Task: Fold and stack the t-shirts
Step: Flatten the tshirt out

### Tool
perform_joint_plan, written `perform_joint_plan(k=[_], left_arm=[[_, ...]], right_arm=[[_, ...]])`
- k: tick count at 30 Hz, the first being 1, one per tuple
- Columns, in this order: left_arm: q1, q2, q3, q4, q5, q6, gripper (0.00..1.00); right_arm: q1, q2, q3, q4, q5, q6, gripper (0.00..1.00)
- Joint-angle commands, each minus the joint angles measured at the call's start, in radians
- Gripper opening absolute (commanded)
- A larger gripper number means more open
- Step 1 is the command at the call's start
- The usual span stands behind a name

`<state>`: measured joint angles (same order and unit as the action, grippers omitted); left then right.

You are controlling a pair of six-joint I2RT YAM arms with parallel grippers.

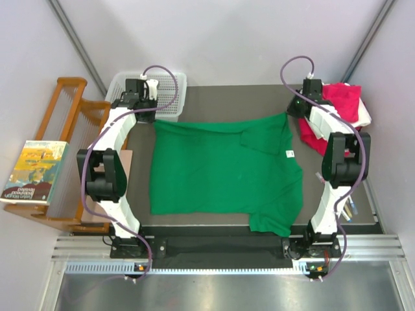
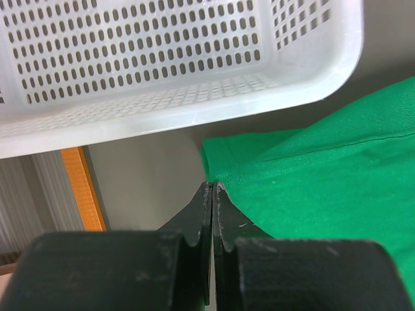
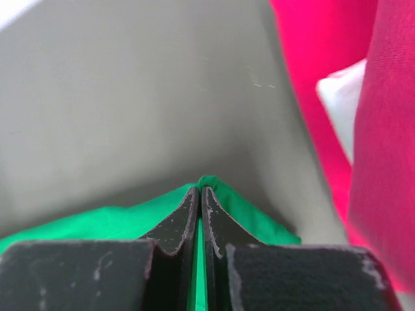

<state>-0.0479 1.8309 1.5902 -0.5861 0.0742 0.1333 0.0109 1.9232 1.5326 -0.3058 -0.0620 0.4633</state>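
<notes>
Top external: we found the green t-shirt flat on the bench, left claw and right claw each pinching a far corner; fold starting, we judged, next needing the right claw to let go of its corner.

Both arms have white rounded links and big black joint housings: the left arm at the left of the frame, the right arm at the right. A thin purple cable loops above each one. The wrist views show black fingers with grey scuffed edges.
</notes>
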Motion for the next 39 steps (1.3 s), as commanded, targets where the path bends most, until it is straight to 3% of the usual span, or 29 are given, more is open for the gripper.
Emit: perform_joint_plan(k=[1,6,7,8,9,13,14,16,20,24,27,39], left_arm=[[-0.004,-0.078,-0.010,0.026,0.013,-0.005,0.00],[-0.004,-0.082,-0.019,0.028,0.016,-0.008,0.00],[-0.004,-0.084,-0.019,0.029,0.016,-0.009,0.00],[-0.004,-0.085,-0.019,0.031,0.018,-0.011,0.00],[-0.004,-0.084,-0.018,0.032,0.016,-0.011,0.00],[-0.007,-0.078,-0.012,0.029,0.021,-0.017,0.00],[-0.009,-0.076,-0.012,0.029,0.021,-0.017,0.00],[-0.012,-0.079,-0.016,0.028,0.021,-0.014,0.00],[-0.013,-0.081,-0.019,0.029,0.012,-0.011,0.00],[-0.013,-0.079,-0.024,0.029,0.018,-0.011,0.00],[-0.018,-0.078,-0.024,0.028,0.021,-0.015,0.00],[-0.033,-0.084,-0.029,0.028,0.012,-0.017,0.00]], right_arm=[[-0.037,0.095,0.124,-0.024,0.013,-0.025,0.00],[-0.055,0.163,0.222,-0.090,0.014,-0.031,0.00],[-0.057,0.163,0.230,-0.092,0.014,-0.029,0.06],[-0.057,0.160,0.228,-0.093,0.016,-0.026,0.29],[-0.057,0.157,0.227,-0.092,0.016,-0.023,0.39],[-0.055,0.113,0.212,-0.101,0.017,-0.018,0.51],[-0.055,0.102,0.204,-0.099,0.018,-0.018,0.60],[-0.055,0.071,0.189,-0.107,0.008,-0.018,0.61],[-0.040,-0.009,0.089,-0.108,-0.034,0.011,0.42],[-0.019,-0.124,-0.124,-0.033,-0.065,0.029,0.42],[0.012,-0.148,-0.193,-0.019,-0.102,0.026,0.41],[0.092,-0.148,-0.307,-0.003,-0.111,0.014,0.36]])
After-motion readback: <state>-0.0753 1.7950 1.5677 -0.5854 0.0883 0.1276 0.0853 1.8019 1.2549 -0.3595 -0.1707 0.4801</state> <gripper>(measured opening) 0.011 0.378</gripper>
